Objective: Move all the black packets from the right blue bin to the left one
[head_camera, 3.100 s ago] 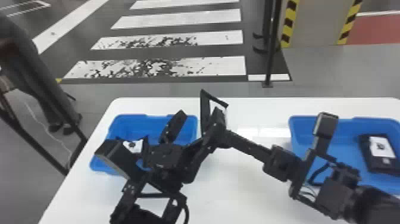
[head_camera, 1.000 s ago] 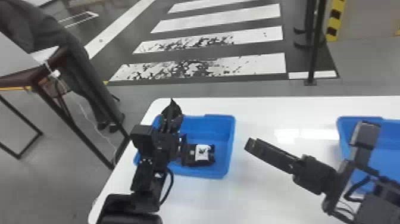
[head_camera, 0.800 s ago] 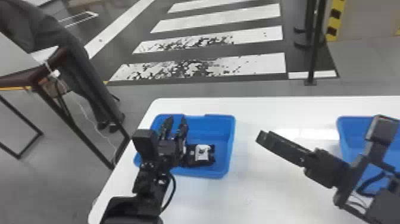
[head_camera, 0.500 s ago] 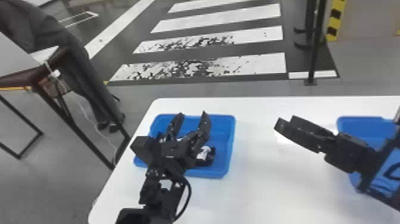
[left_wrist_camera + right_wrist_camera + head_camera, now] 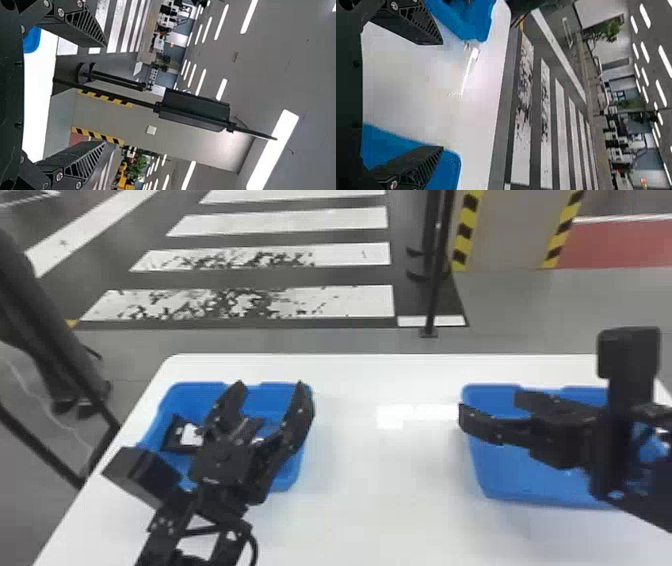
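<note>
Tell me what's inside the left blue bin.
A black packet with a white patch lies at the bin's left. The left pincer covers much of the rest; what lies under it can't be seen.

Bright indoor light, fairly even. In my head view the table [image 5: 360, 510] runs nearly white, with a hard glare patch [image 5: 389, 417] between the bins. Soft, faint shadows beside the left bin [image 5: 287, 477] and below the right bin [image 5: 525, 480]. Left wrist view: long ceiling light [image 5: 272, 150] blown to pure white, smaller strips glowing overhead, a pale sheen on the wall [image 5: 233, 152] near the ceiling. Right wrist view: bright streak [image 5: 470, 71] on the tabletop, more lit strips [image 5: 665, 61] above, deep black along the picture's left edge.
</note>
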